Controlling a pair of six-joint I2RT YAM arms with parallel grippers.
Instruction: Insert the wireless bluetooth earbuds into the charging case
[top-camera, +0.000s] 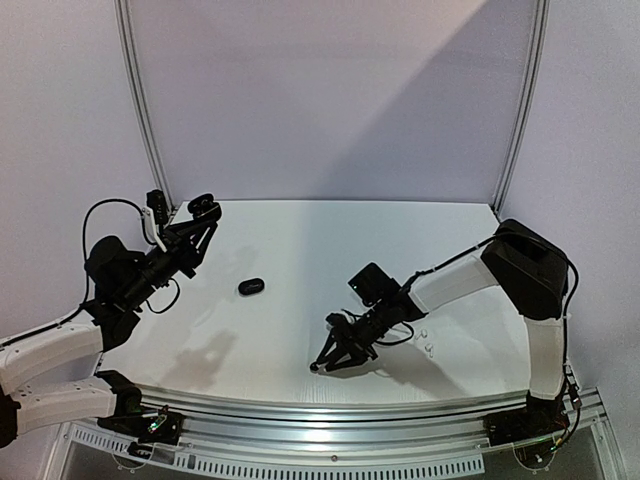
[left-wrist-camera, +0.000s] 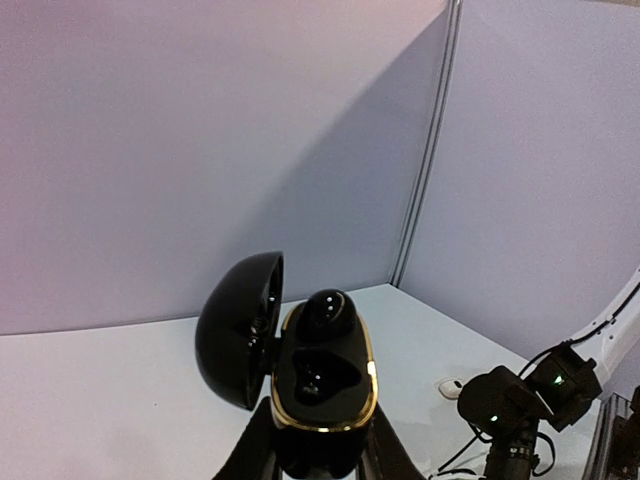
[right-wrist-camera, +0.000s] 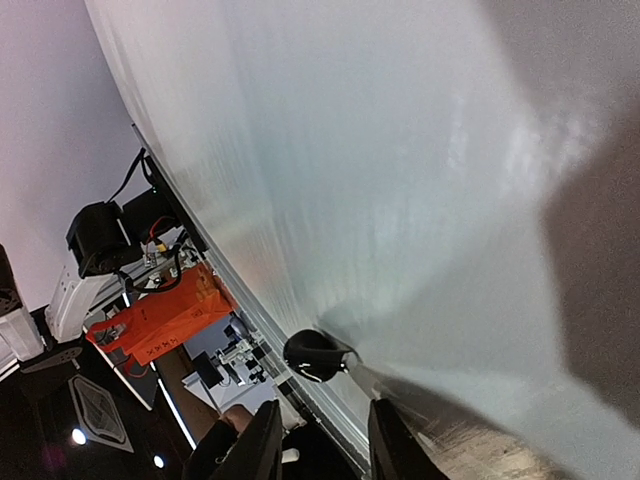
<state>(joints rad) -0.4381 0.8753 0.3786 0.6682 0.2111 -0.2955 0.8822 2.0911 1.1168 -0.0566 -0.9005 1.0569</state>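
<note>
Jaws of the left gripper (left-wrist-camera: 318, 450) are clamped on the lower body of an open charging case (left-wrist-camera: 322, 385), which it holds up in the air over the far-left corner of the table (top-camera: 300, 240). The case is glossy black with a gold rim. Its lid (left-wrist-camera: 240, 330) is swung open to the left in the wrist view. One black earbud (left-wrist-camera: 328, 312) sits in the upper well. The lower well (left-wrist-camera: 318, 375) shows only its shiny dark lining.

The right gripper (right-wrist-camera: 324, 408) is pointed down at the table close to the near edge, left of centre of the right arm's side. Its two fingers (right-wrist-camera: 262, 440) stand apart with nothing between them. Just beyond the fingertips a loose black earbud (right-wrist-camera: 313, 355) lies on the white surface, near the fingers but apart from them, right beside the table's front rail (top-camera: 350, 405).

Between the two arms, nearer the left one, a closed black case (top-camera: 251, 286) rests on the table. Two small white earbuds (top-camera: 428, 347) lie close together on the table under the right arm's forearm, well apart from the right gripper's tips. A white case shows in the left wrist view.
</note>
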